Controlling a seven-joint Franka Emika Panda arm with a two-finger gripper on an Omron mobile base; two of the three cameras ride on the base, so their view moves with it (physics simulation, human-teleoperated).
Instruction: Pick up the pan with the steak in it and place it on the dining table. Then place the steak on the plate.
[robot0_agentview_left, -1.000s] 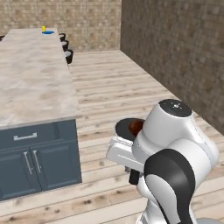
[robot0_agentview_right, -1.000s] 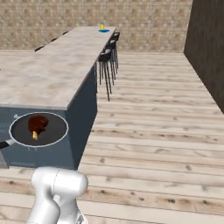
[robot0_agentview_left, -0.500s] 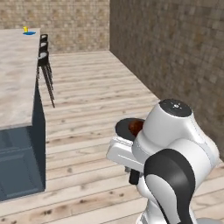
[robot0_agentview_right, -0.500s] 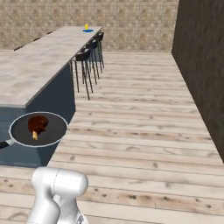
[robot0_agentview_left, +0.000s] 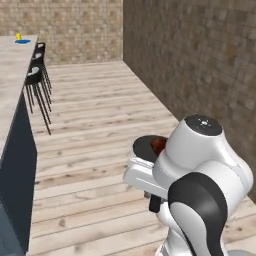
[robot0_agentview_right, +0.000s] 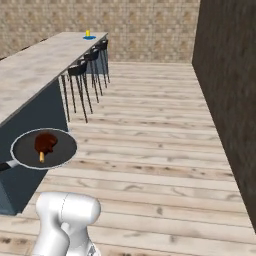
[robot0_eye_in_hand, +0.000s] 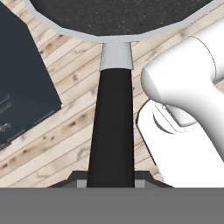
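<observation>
pan (robot0_agentview_right: 44, 148) aloft, steak (robot0_agentview_right: 45, 142) inside (handle cropped)

Pan (robot0_agentview_left: 146, 146) half hidden behind the arm — handle (robot0_agentview_right: 4, 166) cut off.

Pale plank floor (robot0_agentview_right: 150, 150), brick walls (robot0_agentview_right: 150, 30), black bar stools (robot0_agentview_right: 85, 75) beside counter (robot0_agentview_right: 35, 75).

Base views: behind the arm, one each side, facing forward and down; both share the plank floor (robot0_agentview_right: 165, 150), stools (robot0_agentview_left: 37, 75) and long worktop (robot0_agentview_right: 30, 75). Hand view: close, along the pan (robot0_eye_in_hand: 113, 17) handle toward 12 o'clock.
</observation>
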